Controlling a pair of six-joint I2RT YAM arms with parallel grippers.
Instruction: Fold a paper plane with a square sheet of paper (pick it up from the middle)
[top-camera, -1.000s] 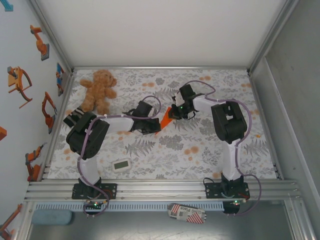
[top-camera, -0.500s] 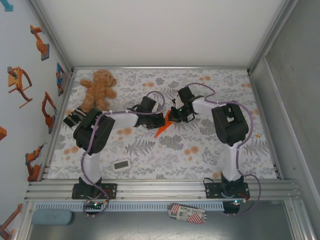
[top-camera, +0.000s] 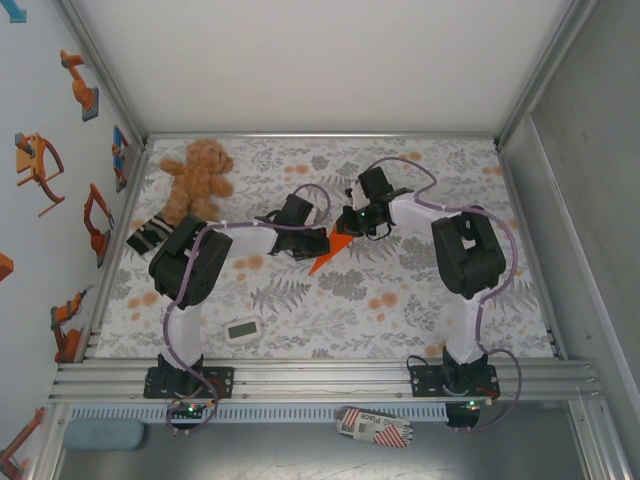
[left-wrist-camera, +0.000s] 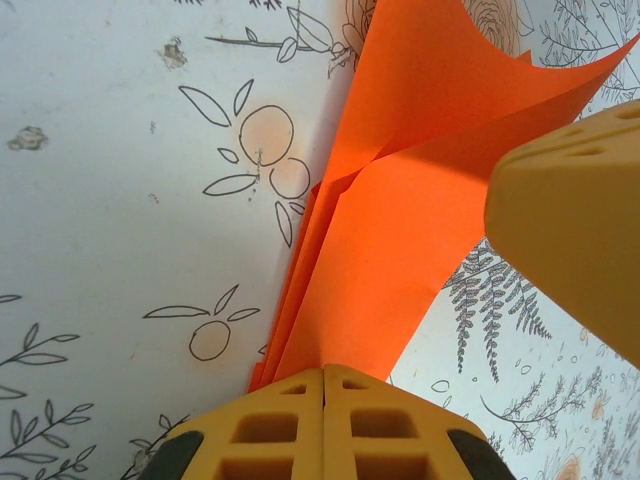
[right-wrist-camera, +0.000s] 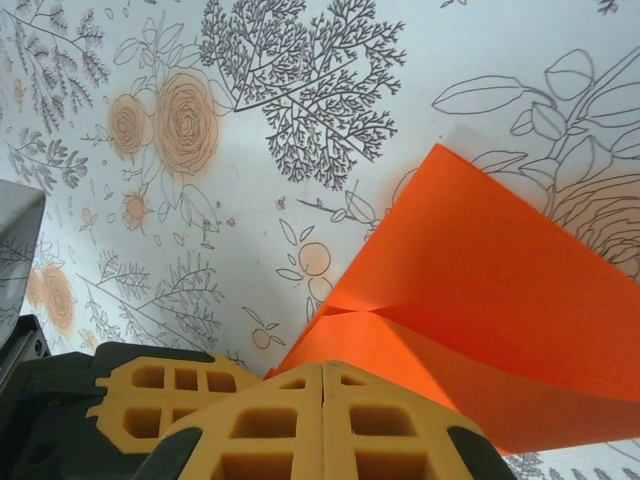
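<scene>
The orange paper (top-camera: 328, 256) is folded into a narrow pointed dart shape with layered flaps, its tip aimed at the lower left over the table's middle. My left gripper (top-camera: 322, 241) comes in from the left and my right gripper (top-camera: 348, 229) from the right, nearly meeting at the paper's wide end. In the left wrist view the left gripper (left-wrist-camera: 324, 372) is shut with the paper (left-wrist-camera: 400, 230) fanning out from its tips, and a right finger (left-wrist-camera: 570, 230) shows beside it. The right gripper (right-wrist-camera: 322, 368) is also shut on the paper (right-wrist-camera: 480, 290), next to the left fingers (right-wrist-camera: 150, 395).
A brown teddy bear (top-camera: 197, 180) sits at the back left. A small white timer (top-camera: 242, 329) lies near the front left. A black-and-white striped object (top-camera: 148, 236) lies by the left wall. Metal frame walls enclose the floral table (top-camera: 420, 300).
My left gripper moved right and a little toward the back, closer to the right gripper. The paper's tip still points down-left.
</scene>
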